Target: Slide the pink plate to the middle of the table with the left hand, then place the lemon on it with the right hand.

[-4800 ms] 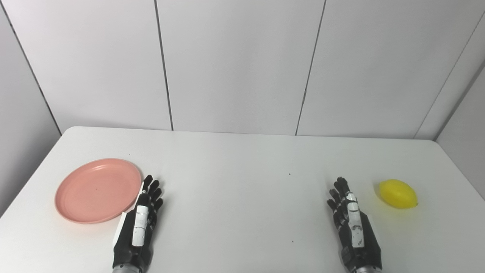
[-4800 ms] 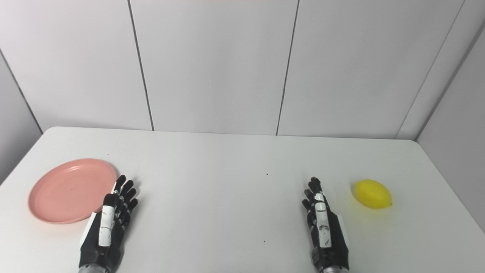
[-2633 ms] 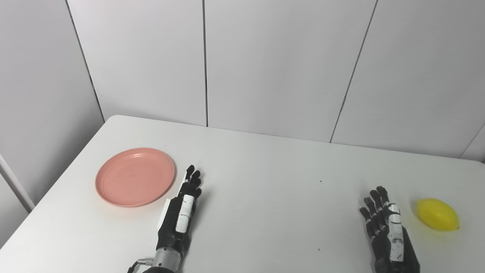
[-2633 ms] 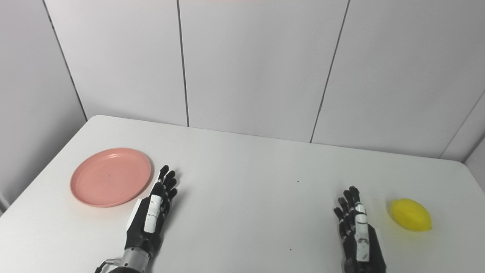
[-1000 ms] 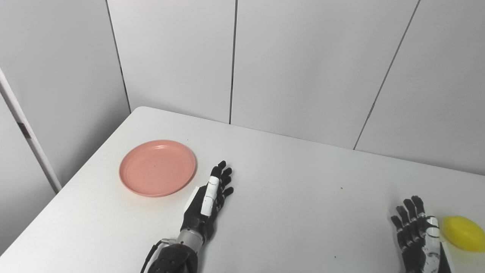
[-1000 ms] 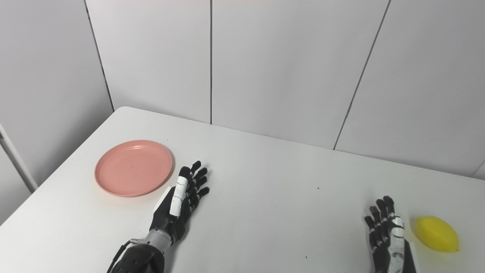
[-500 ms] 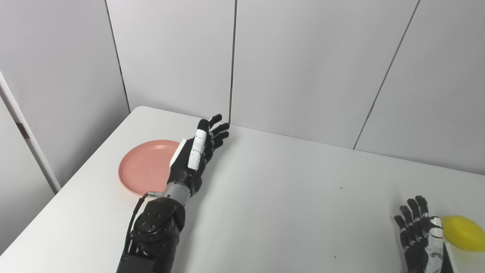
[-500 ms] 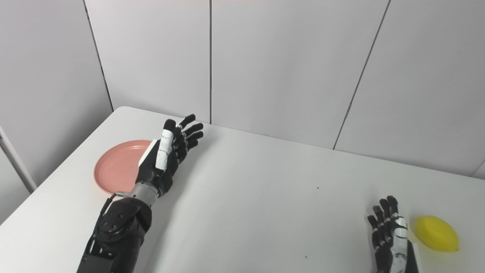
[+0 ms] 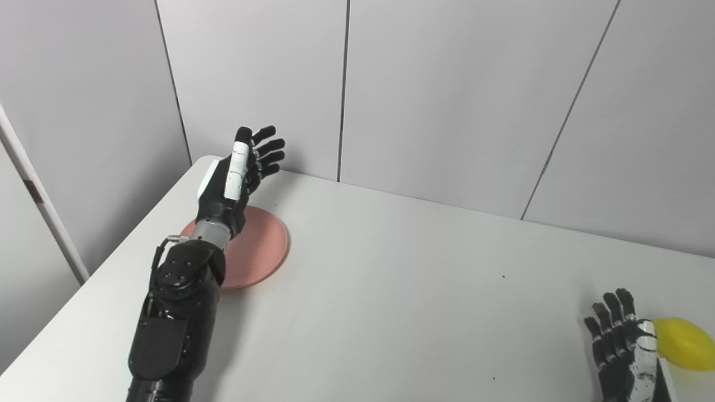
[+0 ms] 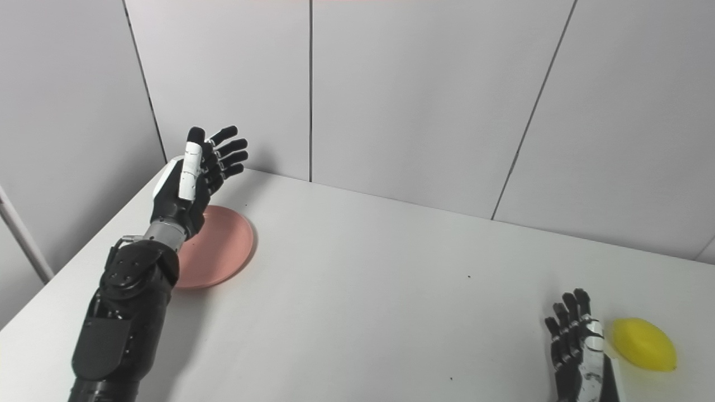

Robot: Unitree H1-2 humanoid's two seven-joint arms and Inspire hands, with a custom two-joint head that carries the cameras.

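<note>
Raised off the table (image 9: 391, 290), left hand (image 9: 237, 173) now hovers, fingers spread, above the pink plate (image 9: 257, 248) at far left; right hand (image 10: 581, 352) rests open beside the lemon (image 10: 642, 344); sliding not yet begun.

Bright, even, diffuse light is falling from overhead, washing the matte white table (image 9: 391, 290) and the pale grey panelled wall (image 9: 447, 95) without glare. Soft, faint shadows are lying beside the raised black left robot arm (image 9: 179, 301) and the round pink plate (image 9: 262, 245). Both views are staying sharp throughout.

pink plate (image 9: 257, 245) left, lemon (image 10: 643, 344) right
</note>
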